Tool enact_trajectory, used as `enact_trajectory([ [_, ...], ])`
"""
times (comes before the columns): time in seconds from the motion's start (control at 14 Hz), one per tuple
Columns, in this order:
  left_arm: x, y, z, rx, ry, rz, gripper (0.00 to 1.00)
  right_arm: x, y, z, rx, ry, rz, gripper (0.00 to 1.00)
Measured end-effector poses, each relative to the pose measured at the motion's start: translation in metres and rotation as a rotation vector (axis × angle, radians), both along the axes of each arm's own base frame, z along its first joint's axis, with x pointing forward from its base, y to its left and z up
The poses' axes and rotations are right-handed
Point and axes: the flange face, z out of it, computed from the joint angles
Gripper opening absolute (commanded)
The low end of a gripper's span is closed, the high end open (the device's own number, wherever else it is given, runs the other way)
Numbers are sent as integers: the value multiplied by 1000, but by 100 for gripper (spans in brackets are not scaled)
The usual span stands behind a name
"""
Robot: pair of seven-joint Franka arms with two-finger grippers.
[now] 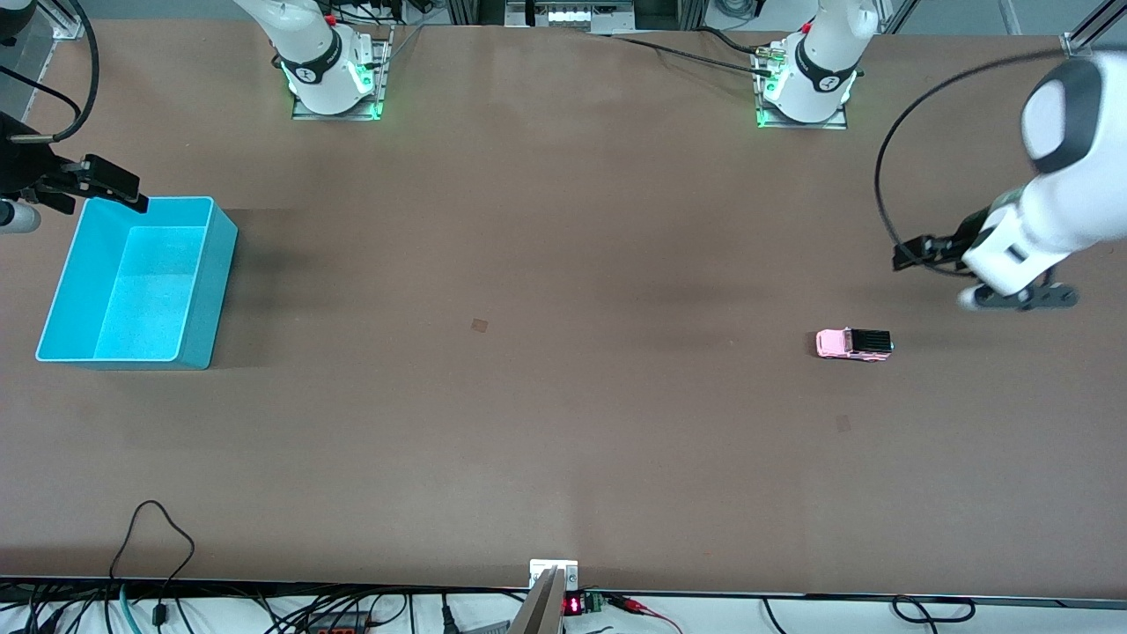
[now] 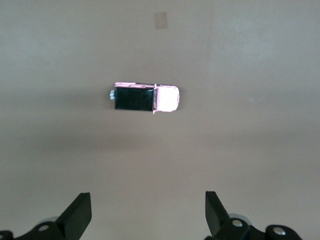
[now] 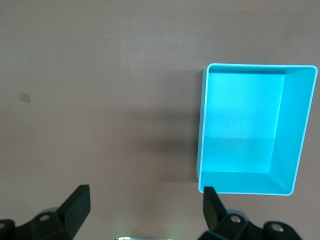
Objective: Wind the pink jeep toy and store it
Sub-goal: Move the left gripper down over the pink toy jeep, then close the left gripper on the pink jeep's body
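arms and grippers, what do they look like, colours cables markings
Both are white arms with black joint bands and green lights glowing at their bases. The left arm has a grey-capped white joint and a thin black cable looping alongside it. The left gripper and right gripper each have two black, wedge-shaped fingers on black mounts with small round screws. A black cable also curves by the right gripper.

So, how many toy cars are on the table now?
1. The pink jeep stands alone on the table toward the left arm's end, untouched. The bin at the other end looks empty; none seems hidden.
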Motion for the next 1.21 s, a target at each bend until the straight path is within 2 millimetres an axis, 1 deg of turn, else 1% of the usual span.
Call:
enact_trajectory([
  [0.14, 5, 3, -43, -10, -6, -76, 100, 0, 0, 0, -1, 0, 0, 100],
  [0.28, 5, 5, -83, -30, 1, -196, 100, 0, 0, 0, -1, 0, 0, 100],
  [0.43, 3, 7, -116, -50, 10, -342, 100, 0, 0, 0, -1, -4, 1, 100],
  [0.57, -3, 8, -141, -56, 22, -516, 100, 1, -2, 3, -28, -12, 5, 100],
  [0.71, -7, 9, -155, -87, 26, -703, 100, 2, -5, 9, -58, -21, 8, 100],
  [1.0, 0, 14, -163, -118, -38, -1068, 100, 2, -4, 15, -67, -33, 13, 100],
  [1.21, 6, 15, -176, -120, -75, -1251, 100, -2, -4, 13, -65, 7, 12, 100],
])
